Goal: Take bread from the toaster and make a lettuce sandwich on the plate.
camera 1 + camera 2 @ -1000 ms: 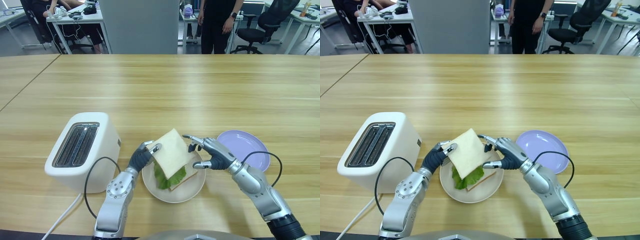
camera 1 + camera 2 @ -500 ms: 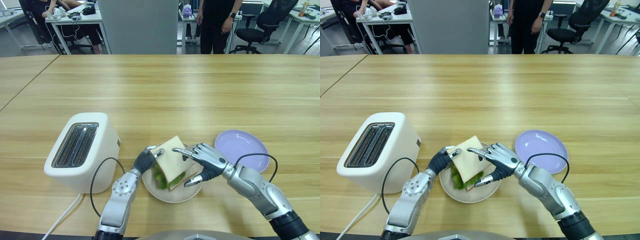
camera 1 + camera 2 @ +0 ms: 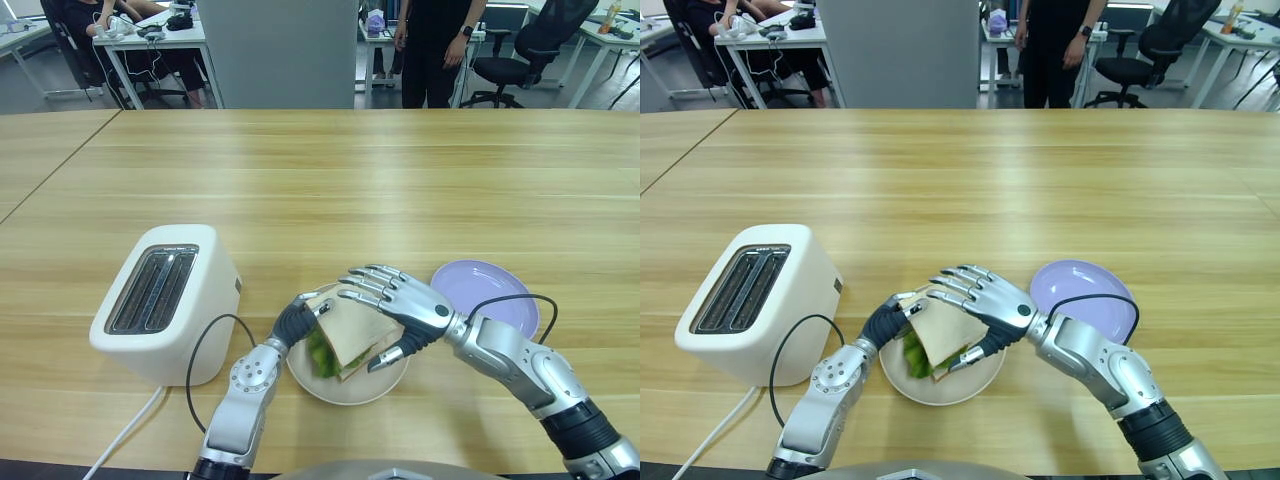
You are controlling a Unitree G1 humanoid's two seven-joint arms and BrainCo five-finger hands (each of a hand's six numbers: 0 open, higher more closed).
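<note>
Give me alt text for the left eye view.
The right hand lies spread over a lettuce sandwich on a beige plate, left hand at its edge. White toaster to the left, purple plate to the right.

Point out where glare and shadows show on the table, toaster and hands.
Left eye view: a pale sheen streaks the light wooden table across its far half; the white two-slot toaster casts only a soft shadow at its base. Right eye view: bright highlights on the silver right hand; the darker left hand, gripping the top slice of bread, reflects little.
</note>
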